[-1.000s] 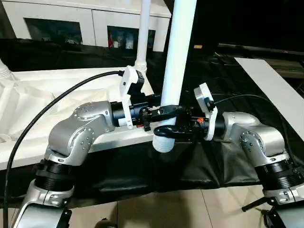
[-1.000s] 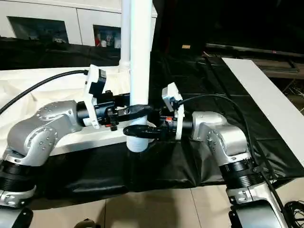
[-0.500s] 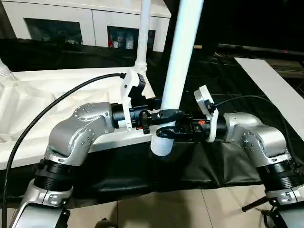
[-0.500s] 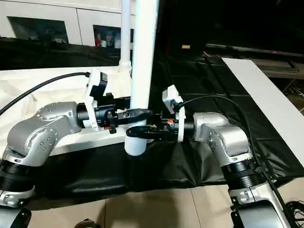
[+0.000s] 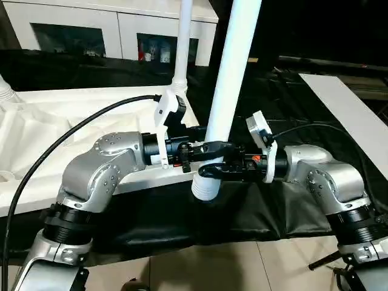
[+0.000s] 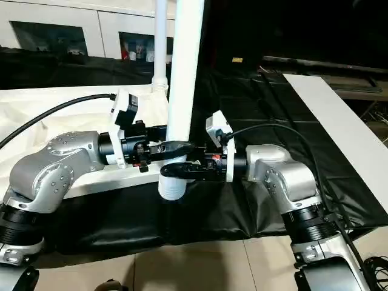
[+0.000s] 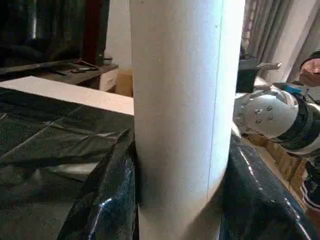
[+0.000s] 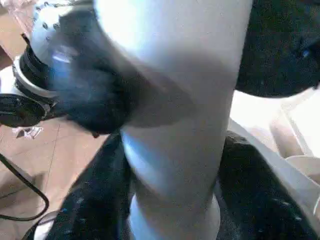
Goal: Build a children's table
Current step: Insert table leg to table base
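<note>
Task partly done: one leg [image 5: 181, 45] already stands in far corner socket of tabletop [image 5: 48, 121], lying upside down on surface. Second leg [image 5: 229, 85], long white tapered tube, slightly tilted, clamped between left end effector [image 5: 209, 147] and right end effector [image 5: 212, 172], beside near tabletop edge, not yet seated.

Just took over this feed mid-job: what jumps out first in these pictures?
A long white leg stands nearly upright in front of the robot, tilted a little, clamped near its lower end by the left gripper and the right gripper from opposite sides. Its ribbed foot hangs over the black sheet, just off the near edge of the white tabletop, where another leg already stands in the far corner.
</note>
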`<state>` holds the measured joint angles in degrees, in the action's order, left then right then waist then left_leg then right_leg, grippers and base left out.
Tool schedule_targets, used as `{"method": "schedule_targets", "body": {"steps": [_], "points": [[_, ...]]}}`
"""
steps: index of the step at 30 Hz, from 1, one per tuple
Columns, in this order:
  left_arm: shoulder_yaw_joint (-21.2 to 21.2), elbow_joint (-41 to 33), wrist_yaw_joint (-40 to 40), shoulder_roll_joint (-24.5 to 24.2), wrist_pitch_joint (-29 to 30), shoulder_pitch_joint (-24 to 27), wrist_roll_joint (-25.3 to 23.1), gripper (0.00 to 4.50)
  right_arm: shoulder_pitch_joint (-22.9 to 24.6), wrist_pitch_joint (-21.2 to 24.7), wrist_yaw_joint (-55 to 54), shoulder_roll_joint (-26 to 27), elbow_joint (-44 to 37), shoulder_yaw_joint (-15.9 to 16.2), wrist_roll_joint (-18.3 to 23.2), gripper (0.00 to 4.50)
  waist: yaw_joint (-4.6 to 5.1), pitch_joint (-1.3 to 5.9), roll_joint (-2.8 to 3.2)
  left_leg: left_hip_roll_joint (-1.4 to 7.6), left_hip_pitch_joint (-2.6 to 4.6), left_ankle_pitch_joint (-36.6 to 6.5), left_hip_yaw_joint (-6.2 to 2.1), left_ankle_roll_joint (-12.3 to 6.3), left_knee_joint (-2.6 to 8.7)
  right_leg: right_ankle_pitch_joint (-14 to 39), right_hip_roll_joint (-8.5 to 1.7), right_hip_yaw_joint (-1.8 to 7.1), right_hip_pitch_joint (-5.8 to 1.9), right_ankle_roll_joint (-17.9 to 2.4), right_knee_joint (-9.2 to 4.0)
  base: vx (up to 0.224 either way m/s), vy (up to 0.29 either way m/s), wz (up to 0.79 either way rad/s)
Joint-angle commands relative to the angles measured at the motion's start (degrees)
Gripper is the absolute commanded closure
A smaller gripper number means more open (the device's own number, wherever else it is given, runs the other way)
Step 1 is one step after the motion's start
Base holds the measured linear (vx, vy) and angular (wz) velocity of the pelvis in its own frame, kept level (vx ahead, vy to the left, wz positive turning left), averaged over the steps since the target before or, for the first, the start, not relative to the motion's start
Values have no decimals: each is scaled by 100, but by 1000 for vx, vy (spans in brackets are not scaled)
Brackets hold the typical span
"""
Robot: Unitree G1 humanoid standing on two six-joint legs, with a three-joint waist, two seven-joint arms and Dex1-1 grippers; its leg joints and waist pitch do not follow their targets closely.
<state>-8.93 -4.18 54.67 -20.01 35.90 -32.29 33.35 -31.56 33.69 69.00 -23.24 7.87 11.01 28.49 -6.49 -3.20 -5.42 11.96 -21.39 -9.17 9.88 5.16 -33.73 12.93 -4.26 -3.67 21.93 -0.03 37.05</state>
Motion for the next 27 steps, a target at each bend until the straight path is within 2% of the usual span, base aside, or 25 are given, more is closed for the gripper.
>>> {"method": "schedule_targets", "body": {"steps": [1, 9, 12, 14, 15, 24, 25, 26, 27], "points": [[-136, -199, 145, 19, 49, -44, 52, 255, 19, -14, -55, -44, -12, 30, -131, 178, -6, 390, 76, 126, 92, -747, -1, 114, 349, -28, -327, 259, -277, -1200, -391, 0, 0, 0], [-130, -227, 215, -40, 80, -26, 74, 255, 3, 0, 66, -74, -27, 64, -84, 176, -8, 392, 75, 129, 95, -751, -3, 112, 347, -13, -326, 258, -276, -1189, -386, 0, 0, 0], [-129, -208, 255, -61, 73, -38, 65, 255, -7, 21, 87, -80, -14, 56, -52, 215, -9, 391, 69, 124, 93, -753, 1, 99, 342, -21, -328, 260, -278, -1198, -388, 0, 0, 0], [-131, -193, 275, -75, 63, -47, 61, 255, -13, 23, 103, -83, -2, 54, -41, 224, -10, 389, 83, 126, 89, -765, -4, 100, 347, 14, -330, 259, -280, -1187, -388, 0, 0, 0], [-131, -189, 278, -77, 62, -49, 60, 255, -12, 31, 114, -87, -4, 51, -32, 247, -8, 389, 76, 127, 92, -768, -4, 110, 346, 28, -331, 259, -278, -1184, -393, 0, 0, 0], [-106, -149, 212, -96, 38, -66, -21, 255, 4, 7, 116, -59, 11, 2, -7, 259, -12, 394, 88, 126, 97, -775, -4, 122, 345, -44, -327, 257, -276, -1218, -384, 0, 0, 0], [-22, -19, -7, -22, 36, -93, -84, 220, 15, -45, 58, -43, 14, -28, -30, 259, -9, 396, 87, 126, 94, -767, -5, 125, 343, -66, -326, 256, -281, -1221, -381, 0, 0, 0], [-2, 17, -46, -30, 35, -96, -110, 220, 27, -92, -1, -29, 19, -58, -54, 259, -12, 398, 90, 128, 98, -765, -5, 129, 343, -78, -326, 256, -279, -1225, -379, 0, 0, 0], [-2, 17, -46, -30, 35, -96, -110, 199, 27, -92, -1, -29, 19, -58, -54, 259, -11, 396, 86, 126, 96, -773, -6, 135, 343, -60, -327, 255, -280, -1217, -381, 0, 0, 0]]}}
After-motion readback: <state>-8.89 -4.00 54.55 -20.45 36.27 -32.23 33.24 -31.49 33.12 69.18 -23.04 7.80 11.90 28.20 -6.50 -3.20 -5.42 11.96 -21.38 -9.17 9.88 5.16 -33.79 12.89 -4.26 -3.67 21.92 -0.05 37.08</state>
